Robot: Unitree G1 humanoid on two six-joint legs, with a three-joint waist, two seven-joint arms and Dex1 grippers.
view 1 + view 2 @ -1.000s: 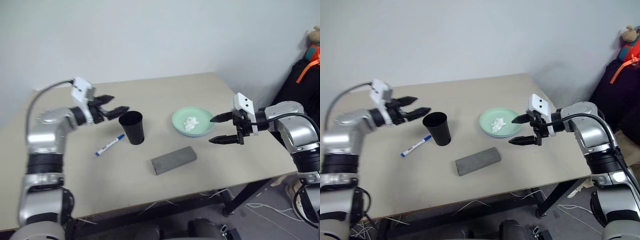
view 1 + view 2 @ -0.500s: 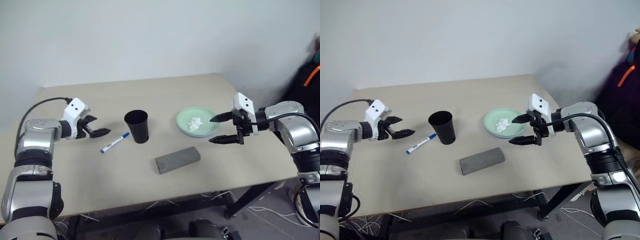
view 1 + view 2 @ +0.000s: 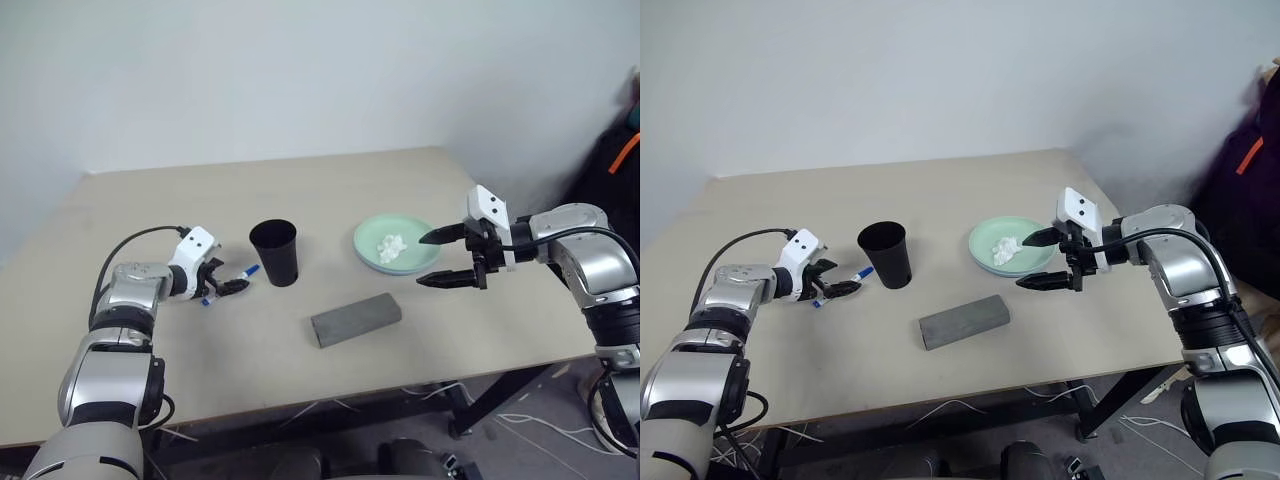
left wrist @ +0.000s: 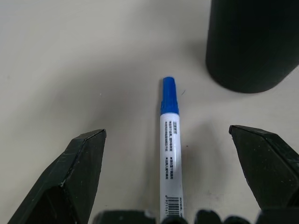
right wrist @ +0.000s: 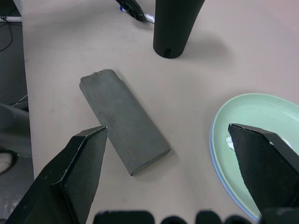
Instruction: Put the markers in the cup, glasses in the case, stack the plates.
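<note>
A white marker (image 4: 169, 154) with a blue cap lies flat on the table just left of the black cup (image 3: 274, 252). My left gripper (image 3: 228, 287) is down at the table and open, one finger on each side of the marker without touching it. The mint green plate (image 3: 368, 235) rests on a light blue plate whose rim (image 5: 212, 149) shows beneath it. My right gripper (image 3: 424, 261) hovers open above the table beside the plates' right edge. The grey case (image 3: 356, 319) lies closed in front of the cup. The glasses are out of view.
A crumpled white tissue (image 3: 391, 244) sits in the green plate. The table's right edge (image 3: 520, 300) runs just below my right arm. A dark bag with an orange strap (image 3: 620, 150) stands off the table at the far right.
My left arm has come down from level with the cup's rim to the table, and its open fingers now straddle the blue-capped marker. The right arm has stayed still.
</note>
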